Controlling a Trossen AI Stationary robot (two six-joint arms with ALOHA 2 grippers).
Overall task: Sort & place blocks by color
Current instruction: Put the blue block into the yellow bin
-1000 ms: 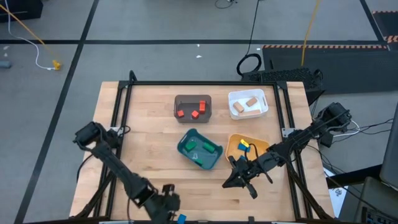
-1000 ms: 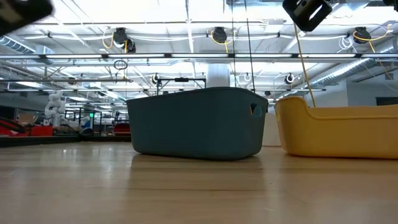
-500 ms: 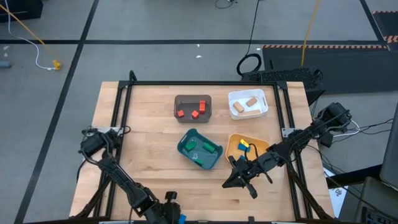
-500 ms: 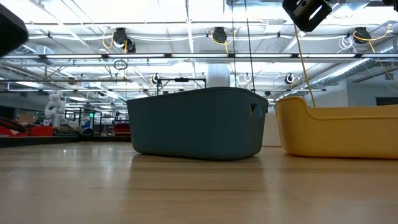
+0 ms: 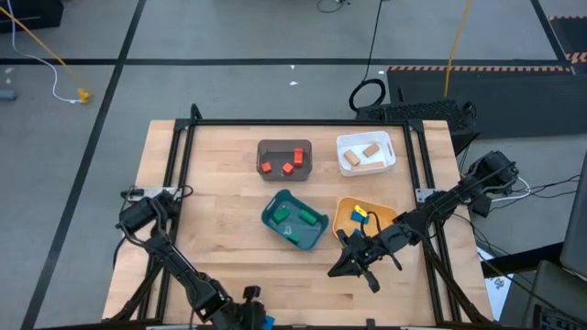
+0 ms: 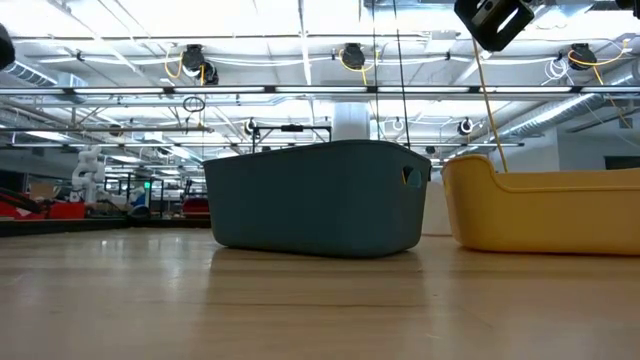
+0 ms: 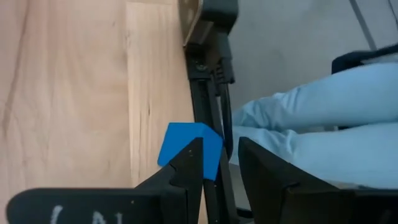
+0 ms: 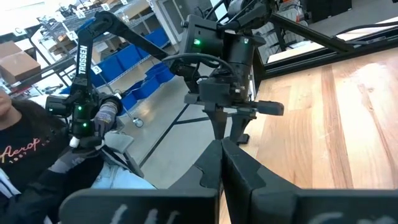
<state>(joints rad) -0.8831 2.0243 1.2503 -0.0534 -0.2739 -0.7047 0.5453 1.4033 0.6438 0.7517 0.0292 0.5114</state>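
The left claw (image 7: 214,165) is at the near edge of the desk (image 5: 220,238), right by the metal frame rail. Its two dark fingers are parted near a small blue block (image 7: 186,149). The block is just beyond the tips, with a flat face and sharp corners showing. It looks smooth and painted. In the high view this claw (image 5: 252,316) sits at the very bottom of the picture, with a bit of blue beside it.

The yellow tray (image 5: 347,220) already has a blue block (image 5: 360,213) in it, so I think this one should go there too. That tray is away from the left claw, across the desk and toward the right arm's side. The green tray (image 5: 271,216) stands between them, a little off the straight way. The right claw (image 5: 356,264) is much nearer to the yellow tray, just in front of it. It is squeezed shut with nothing in it.

The brown tray (image 5: 275,147) holds red blocks (image 5: 282,163). The white tray (image 5: 390,156) holds plain wood blocks (image 5: 362,154). Green blocks (image 5: 298,218) lie in the green tray. The trays look like smooth plastic with rounded corners. The desk is pale wood with long boards.

A person's leg in light blue cloth (image 7: 317,118) shows past the desk edge.
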